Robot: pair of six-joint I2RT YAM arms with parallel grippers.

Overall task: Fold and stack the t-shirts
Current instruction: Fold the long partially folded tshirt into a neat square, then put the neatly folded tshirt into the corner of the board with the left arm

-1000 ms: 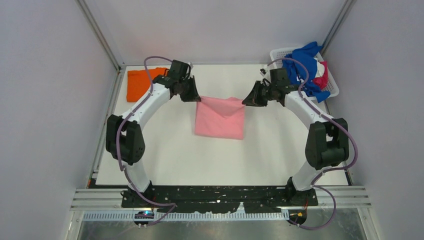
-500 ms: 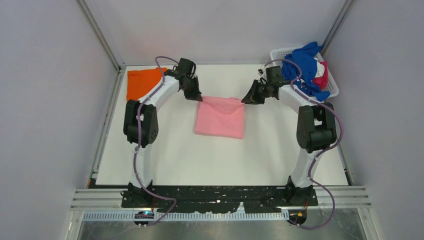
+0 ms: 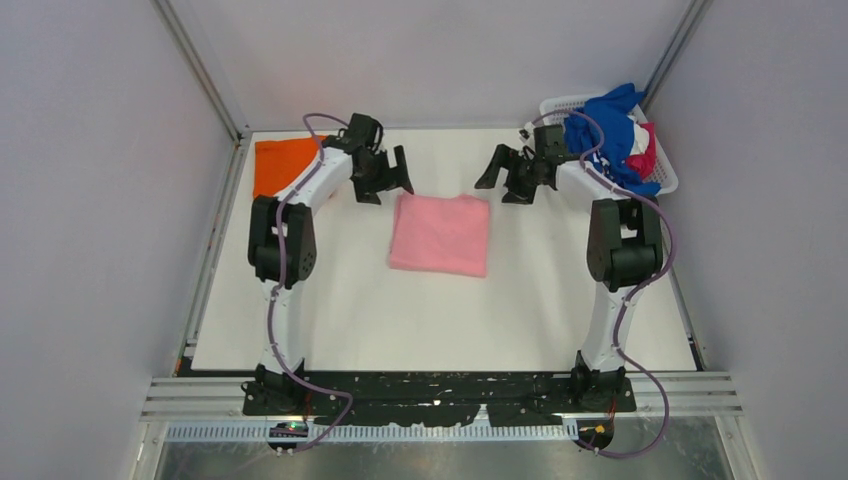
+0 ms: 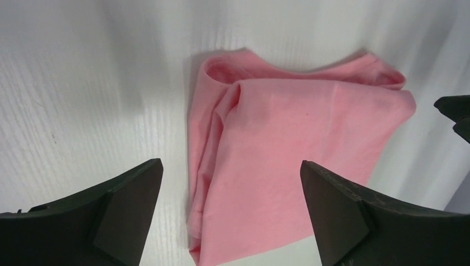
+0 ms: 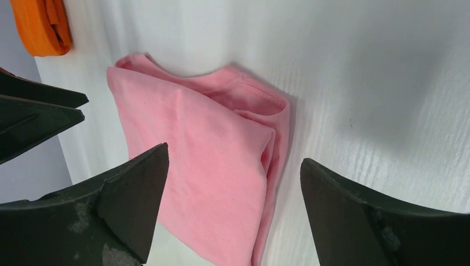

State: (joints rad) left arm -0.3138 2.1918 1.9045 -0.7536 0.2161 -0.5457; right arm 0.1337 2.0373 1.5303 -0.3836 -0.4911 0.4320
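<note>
A light pink t-shirt (image 3: pixel 440 235) lies folded into a rectangle at the middle of the white table, its doubled edge toward the back. My left gripper (image 3: pixel 385 183) hovers open just behind its far left corner. My right gripper (image 3: pixel 503 182) hovers open behind the far right corner. Neither touches the cloth. Both wrist views look down on the pink t-shirt (image 4: pixel 288 160) (image 5: pixel 205 149) between wide-apart jaws, left gripper (image 4: pixel 230 166), right gripper (image 5: pixel 234 158). A folded orange t-shirt (image 3: pixel 278 165) (image 5: pixel 47 25) lies at the far left corner.
A white slatted basket (image 3: pixel 560 104) stands at the far right corner, with a royal blue tee (image 3: pixel 610 120) and a magenta one (image 3: pixel 645 155) heaped in it and hanging over its rim. Grey walls and metal posts close in the table on three sides.
Both grippers were shut on the pink t-shirt's far corners and have now opened and let go. They have drawn back slightly toward the rear. The shirt now lies flat.
</note>
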